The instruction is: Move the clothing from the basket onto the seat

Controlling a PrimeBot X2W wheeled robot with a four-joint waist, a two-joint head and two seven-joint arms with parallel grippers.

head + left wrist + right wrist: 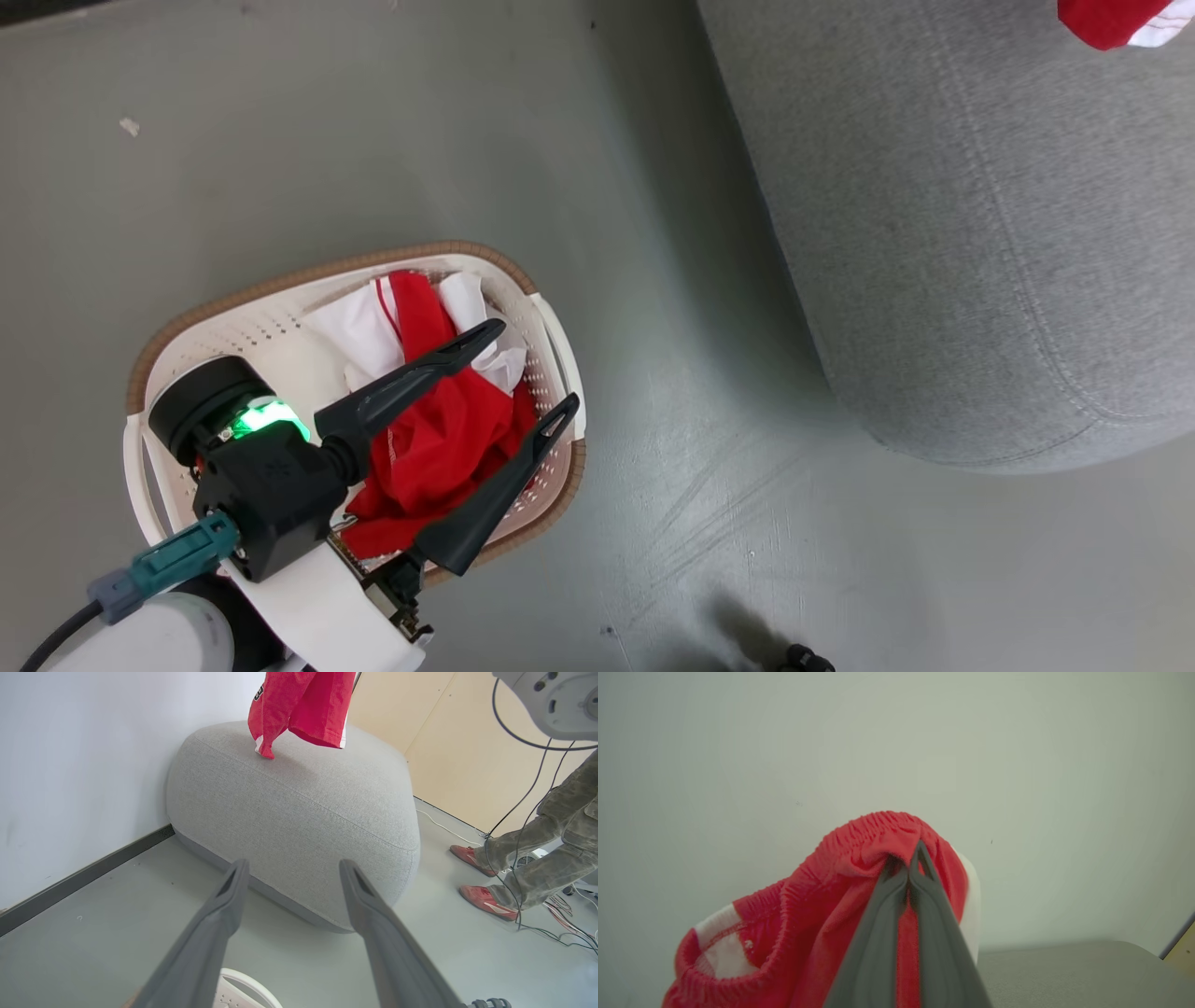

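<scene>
The left gripper (535,364) is hovering over the basket (420,250), fingers spread wide and gripping nothing, above crumpled red-and-white clothing (439,439) lying inside. In the left wrist view, red shorts (303,709) are dangling over the grey seat (299,807), one hem tip brushing it. In the right wrist view, the right gripper (906,856) is clamping their elastic waistband (873,823), fingers pressed together. The placing step is underway, and lowering then releasing seems next.
</scene>
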